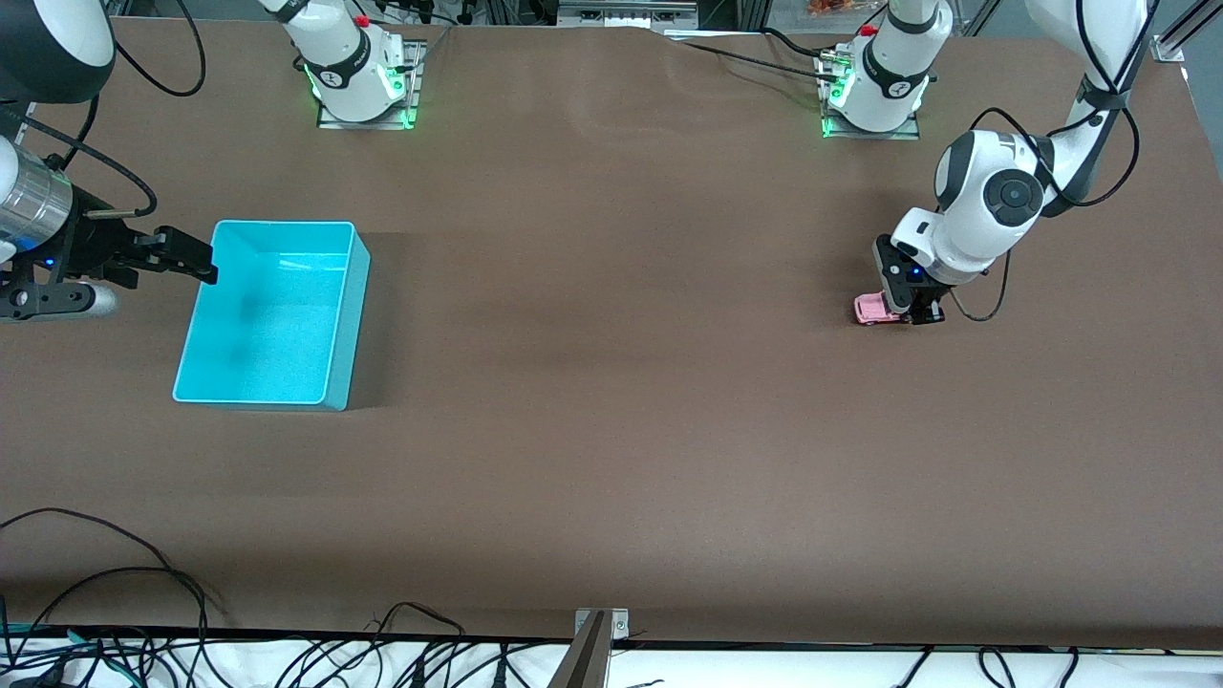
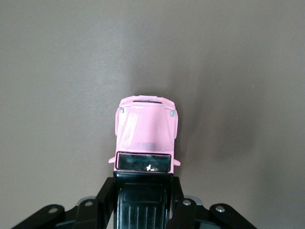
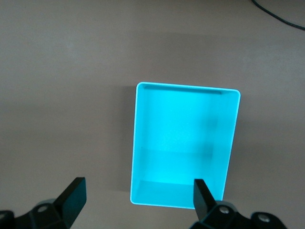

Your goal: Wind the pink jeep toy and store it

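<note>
The pink jeep toy [image 1: 874, 309] stands on the brown table toward the left arm's end. In the left wrist view its pink bonnet [image 2: 147, 129] points away from the gripper and its black roof lies between the fingers. My left gripper [image 1: 915, 311] is down at the table and shut on the jeep's rear, one finger [image 2: 106, 195] pressed on each side; it also shows in the left wrist view [image 2: 143, 193]. My right gripper [image 1: 183, 254] is open and empty, up over the edge of the turquoise bin [image 1: 287, 225], and waits there; it also shows in the right wrist view [image 3: 138, 191].
The turquoise bin [image 3: 188, 87] is empty and stands toward the right arm's end of the table. Cables [image 1: 143, 612] lie along the table edge nearest the front camera. The arm bases [image 1: 358, 67] stand at the table edge farthest from that camera.
</note>
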Available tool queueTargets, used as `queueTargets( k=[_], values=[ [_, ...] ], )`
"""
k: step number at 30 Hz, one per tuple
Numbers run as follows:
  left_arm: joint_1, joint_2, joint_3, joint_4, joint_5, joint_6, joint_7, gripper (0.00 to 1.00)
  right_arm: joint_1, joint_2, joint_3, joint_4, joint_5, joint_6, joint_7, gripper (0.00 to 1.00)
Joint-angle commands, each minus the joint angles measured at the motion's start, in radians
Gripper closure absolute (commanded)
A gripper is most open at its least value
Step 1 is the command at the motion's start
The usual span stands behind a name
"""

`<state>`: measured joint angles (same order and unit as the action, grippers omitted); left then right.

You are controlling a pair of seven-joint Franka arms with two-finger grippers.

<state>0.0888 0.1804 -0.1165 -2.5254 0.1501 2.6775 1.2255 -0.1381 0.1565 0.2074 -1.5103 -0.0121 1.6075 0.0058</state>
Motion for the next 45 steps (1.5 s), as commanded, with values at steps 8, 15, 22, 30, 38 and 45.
queueTargets(
  k=[8, 15, 22, 30, 38, 45],
  values=[
    [0.017, 0.068, -0.003, 0.004, -0.02, 0.004, 0.008, 1.0, -0.002, 0.001, 0.003, 0.01, -0.011, -0.003, 0.011, 0.0],
    [0.022, 0.074, 0.003, 0.004, -0.018, 0.004, 0.015, 1.0, -0.002, 0.002, 0.003, 0.012, -0.011, -0.003, 0.011, 0.0],
    [0.037, 0.08, 0.008, 0.01, 0.003, 0.005, 0.022, 1.0, -0.002, 0.002, 0.003, 0.01, -0.011, -0.003, 0.011, 0.0],
    [0.037, 0.079, 0.06, 0.01, 0.074, 0.005, 0.02, 1.0, -0.002, 0.002, 0.003, 0.01, -0.011, -0.003, 0.011, 0.0],
    [0.037, 0.082, 0.113, 0.008, 0.131, 0.01, 0.057, 1.0, -0.002, 0.002, 0.003, 0.01, -0.011, -0.003, 0.011, 0.0],
    [0.037, 0.108, 0.188, 0.008, 0.134, 0.044, 0.123, 1.0, -0.002, 0.002, 0.003, 0.012, -0.011, -0.003, 0.011, 0.0]
  ],
)
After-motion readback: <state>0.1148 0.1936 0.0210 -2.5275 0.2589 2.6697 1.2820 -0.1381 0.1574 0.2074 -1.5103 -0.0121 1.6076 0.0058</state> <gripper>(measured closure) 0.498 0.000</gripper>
